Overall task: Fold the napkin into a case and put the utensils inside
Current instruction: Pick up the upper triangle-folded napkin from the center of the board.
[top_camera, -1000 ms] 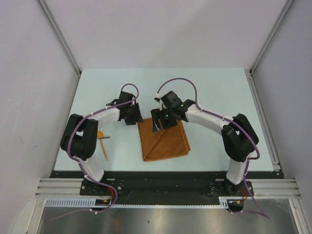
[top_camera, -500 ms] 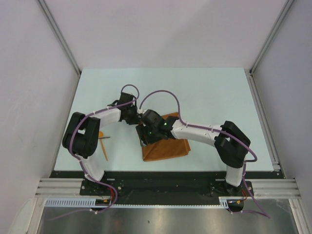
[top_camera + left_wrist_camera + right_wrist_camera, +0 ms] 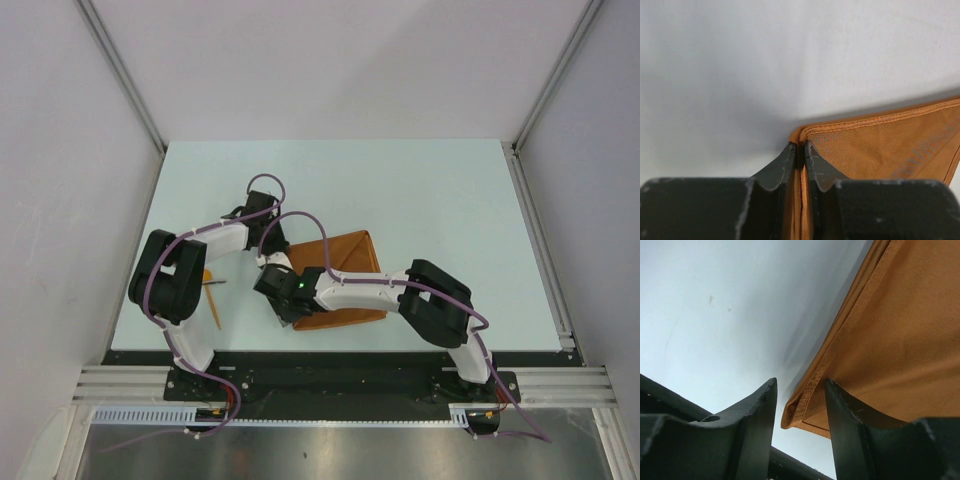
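Note:
The rust-orange napkin (image 3: 345, 285) lies folded on the table between the arms. My left gripper (image 3: 272, 250) is shut on its far left corner; in the left wrist view the cloth (image 3: 880, 145) runs up between the closed fingertips of that gripper (image 3: 801, 146). My right gripper (image 3: 282, 308) is low at the napkin's near left corner. It is open (image 3: 800, 385), and the hemmed corner of the cloth (image 3: 890, 340) sits between its fingers, ungripped. The orange spoon (image 3: 205, 277) and the slim stick (image 3: 214, 307) lie left of the napkin, beside the left arm.
The right arm stretches across the near part of the napkin. The table's front edge (image 3: 330, 352) is close behind the right gripper. White walls enclose the table (image 3: 430, 190) on three sides.
My right gripper has swept from the napkin's far edge leftward and nearer to its near left corner. The napkin's far right corner is now uncovered. The left gripper has stayed put.

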You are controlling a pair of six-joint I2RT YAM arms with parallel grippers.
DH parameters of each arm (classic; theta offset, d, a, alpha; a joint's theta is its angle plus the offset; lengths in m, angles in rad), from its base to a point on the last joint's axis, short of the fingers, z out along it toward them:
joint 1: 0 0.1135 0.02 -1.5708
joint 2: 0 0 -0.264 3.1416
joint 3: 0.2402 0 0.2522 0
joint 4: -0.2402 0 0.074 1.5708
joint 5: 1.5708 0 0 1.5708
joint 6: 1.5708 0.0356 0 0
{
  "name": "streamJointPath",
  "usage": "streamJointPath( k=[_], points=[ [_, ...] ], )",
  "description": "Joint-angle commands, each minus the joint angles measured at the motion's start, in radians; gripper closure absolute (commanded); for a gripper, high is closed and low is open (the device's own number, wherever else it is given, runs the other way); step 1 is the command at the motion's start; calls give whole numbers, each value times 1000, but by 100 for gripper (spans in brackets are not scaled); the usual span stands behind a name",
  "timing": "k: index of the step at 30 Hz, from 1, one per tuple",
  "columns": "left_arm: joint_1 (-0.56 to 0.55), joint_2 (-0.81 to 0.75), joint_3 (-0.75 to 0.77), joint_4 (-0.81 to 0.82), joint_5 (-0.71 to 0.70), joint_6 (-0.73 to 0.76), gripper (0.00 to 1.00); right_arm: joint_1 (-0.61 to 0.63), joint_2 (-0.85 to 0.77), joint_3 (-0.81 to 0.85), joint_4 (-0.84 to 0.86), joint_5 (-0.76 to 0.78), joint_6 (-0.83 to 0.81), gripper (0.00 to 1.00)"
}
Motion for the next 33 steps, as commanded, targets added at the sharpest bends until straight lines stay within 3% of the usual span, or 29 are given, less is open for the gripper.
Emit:
streamJointPath(
  k=[1, 6, 22, 28, 30, 33],
  points=[
    [-7, -3, -15, 37, -8, -20, 84, 22, 11, 62, -57, 103, -7, 53],
    [-7, 0, -12, 34, -8, -20, 84, 28, 28, 59, -87, 108, -16, 56],
    [-7, 10, -12, 37, -5, -28, 84, 42, 85, -10, -122, 57, -48, 50],
    [-7, 12, -15, 39, -8, -30, 85, 51, 112, -24, -171, 135, -46, 61],
    [-7, 10, -17, 40, -8, -31, 85, 57, 121, -20, -180, 168, -48, 73],
    [-7, 12, -21, 48, -7, -39, 87, 65, 146, 7, -205, 194, -48, 81]
  ],
)
